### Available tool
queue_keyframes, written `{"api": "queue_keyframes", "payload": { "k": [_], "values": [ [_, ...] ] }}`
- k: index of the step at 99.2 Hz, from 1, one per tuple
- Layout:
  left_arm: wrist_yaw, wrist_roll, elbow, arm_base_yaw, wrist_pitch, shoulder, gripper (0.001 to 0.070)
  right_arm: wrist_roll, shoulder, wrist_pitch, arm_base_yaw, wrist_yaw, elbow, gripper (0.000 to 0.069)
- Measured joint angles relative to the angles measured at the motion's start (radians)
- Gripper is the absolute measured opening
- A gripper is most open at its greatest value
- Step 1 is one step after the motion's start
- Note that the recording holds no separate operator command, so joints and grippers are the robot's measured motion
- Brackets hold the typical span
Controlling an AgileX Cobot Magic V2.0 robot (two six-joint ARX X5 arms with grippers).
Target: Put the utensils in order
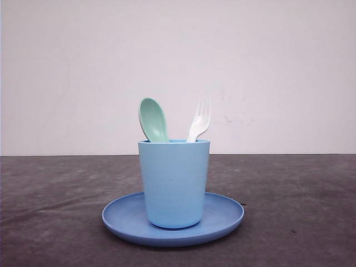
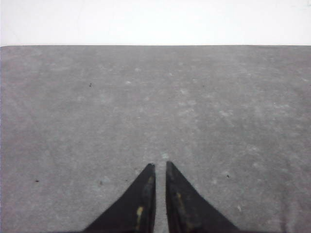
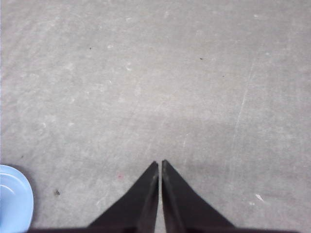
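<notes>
**Utensils stood in the cup; both hands closed and idle**

The small white plastic fork (image 1: 199,119) with four tines and the mint-green plastic spoon (image 1: 153,119) with an oval bowl are both stood upright inside the light blue plastic cup (image 1: 174,183), heads up and handles hidden below the rim. The spoon leans against the cup's left side and the fork against its right, the two heads apart from each other. The cup is set on the round blue plastic plate (image 1: 225,222), roughly at its centre, and the plate rests on the dark grey tabletop (image 1: 300,211), near its front edge as the front view shows it.

The organizing is judged to be essentially finished: nothing is left lying loose on the tabletop within sight. No further grasp appears to be called for; at most, the arms would be kept clear.

The left hand (image 2: 161,167) is seen with its black tapered fingers pressed nearly together over bare tabletop, nothing pinched. The right hand (image 3: 160,165) is likewise pressed together and empty, with the pale rim of the plate beside it at the picture's corner.

The cup and plate look smooth and matte, the cup faintly ridged. The tabletop is mottled and scuffed.
</notes>
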Motion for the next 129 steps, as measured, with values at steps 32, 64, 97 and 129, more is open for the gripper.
{"api": "queue_keyframes", "payload": {
  "k": [32, 64, 97, 129],
  "values": [
    [0.000, 0.000, 0.000, 0.000, 0.000, 0.000, 0.0012, -0.021, -0.156, 0.184, -0.044, 0.034, -0.125, 0.0009],
    [0.000, 0.000, 0.000, 0.000, 0.000, 0.000, 0.0012, -0.023, -0.584, 0.486, -0.046, 0.016, -0.599, 0.0009],
    [0.000, 0.000, 0.000, 0.000, 0.000, 0.000, 0.0012, -0.023, -0.866, 0.487, -0.047, 0.060, -0.830, 0.0009],
    [0.000, 0.000, 0.000, 0.000, 0.000, 0.000, 0.0012, -0.031, -0.864, 0.437, -0.067, 0.071, -0.846, 0.0009]
  ]
}}
